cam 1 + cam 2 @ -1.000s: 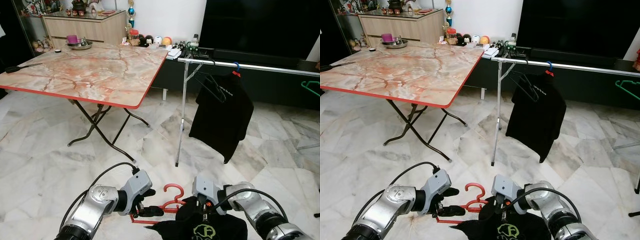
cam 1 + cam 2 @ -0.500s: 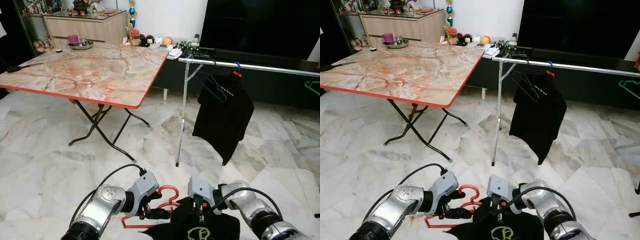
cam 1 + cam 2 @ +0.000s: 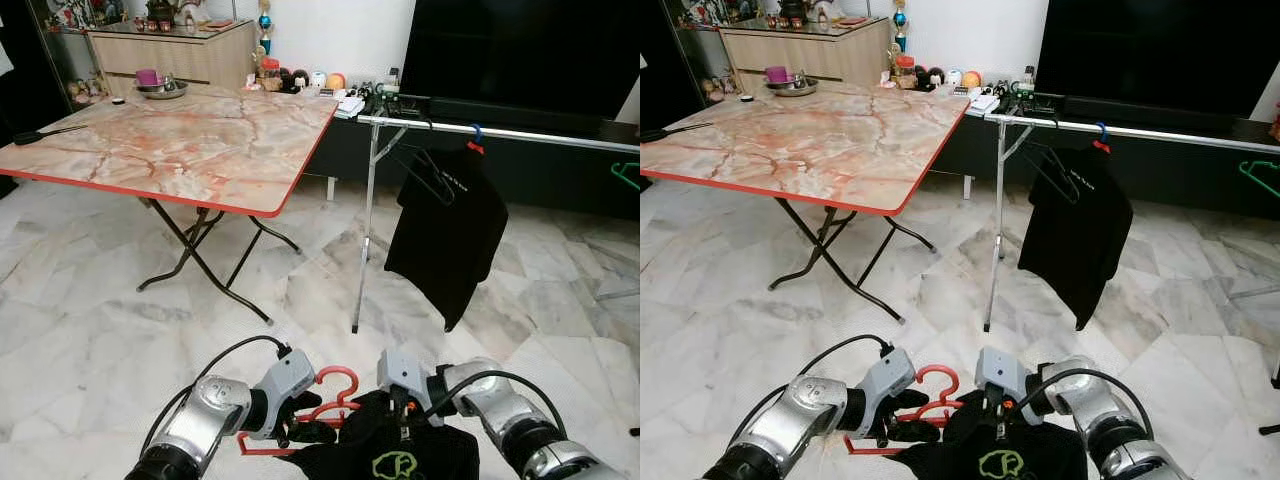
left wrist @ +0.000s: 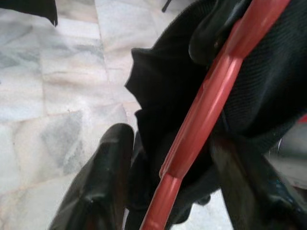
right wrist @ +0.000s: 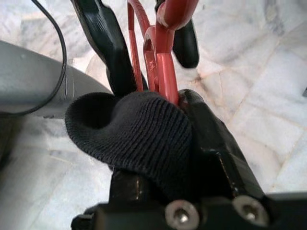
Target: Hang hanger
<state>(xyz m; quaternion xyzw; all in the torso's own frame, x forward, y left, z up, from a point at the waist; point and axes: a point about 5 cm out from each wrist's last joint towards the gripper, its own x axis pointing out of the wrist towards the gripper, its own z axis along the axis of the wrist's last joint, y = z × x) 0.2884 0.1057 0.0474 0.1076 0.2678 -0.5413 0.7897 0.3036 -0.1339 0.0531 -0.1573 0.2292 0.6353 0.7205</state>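
Left gripper (image 3: 300,425): I see my fingers open around the red hanger (image 3: 330,400), low over the marble floor (image 3: 100,300).
Right gripper (image 3: 403,425): I have it pinching the black shirt (image 3: 400,455) collar at the hanger's neck.
Left wrist view: hanger bar (image 4: 201,120) between my fingers (image 4: 105,177), fabric bunched behind.
Clothes rack (image 3: 480,132): well ahead, one black shirt on a hanger there.
Bowl (image 3: 158,91): on the table (image 3: 180,150), a purple cup inside.

Both pincers (image 3: 300,425) (image 3: 403,428) low, close together, only the right clamped, the left open.
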